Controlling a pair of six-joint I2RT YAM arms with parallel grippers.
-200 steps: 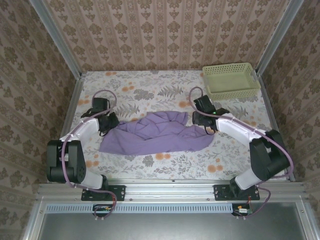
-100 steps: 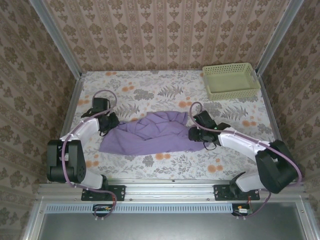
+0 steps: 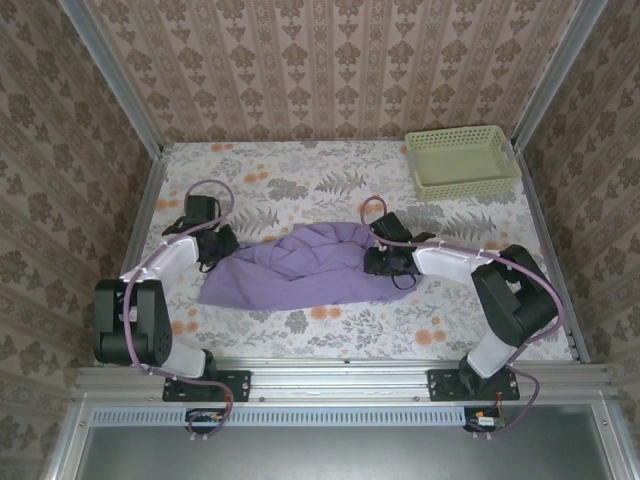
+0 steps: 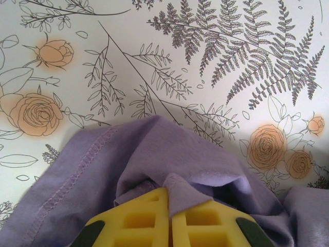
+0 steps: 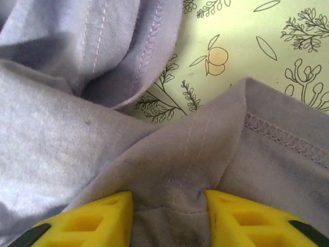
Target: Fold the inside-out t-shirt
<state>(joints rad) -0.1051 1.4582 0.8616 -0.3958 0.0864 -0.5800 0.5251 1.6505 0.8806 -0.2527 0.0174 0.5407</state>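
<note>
Lying crumpled across the middle of the desk (image 3: 300, 180), the inside-out t-shirt (image 3: 300, 268) forms a long lavender heap of thin, soft knit — overlocked seams and double rows of hem stitching face up. The left gripper (image 4: 169, 208) has its yellow, waffle-patterned jaws pressed together on a small fold at the shirt's left end. The right gripper (image 5: 167, 206) is closing its yellow jaws on a tented ridge of hem at the right end. The desk's pale surface is printed with roses and ferns, and a pale green mesh basket (image 3: 462, 160) — rectangular, shallow — sits at the far right corner, well apart from the shirt.
</note>
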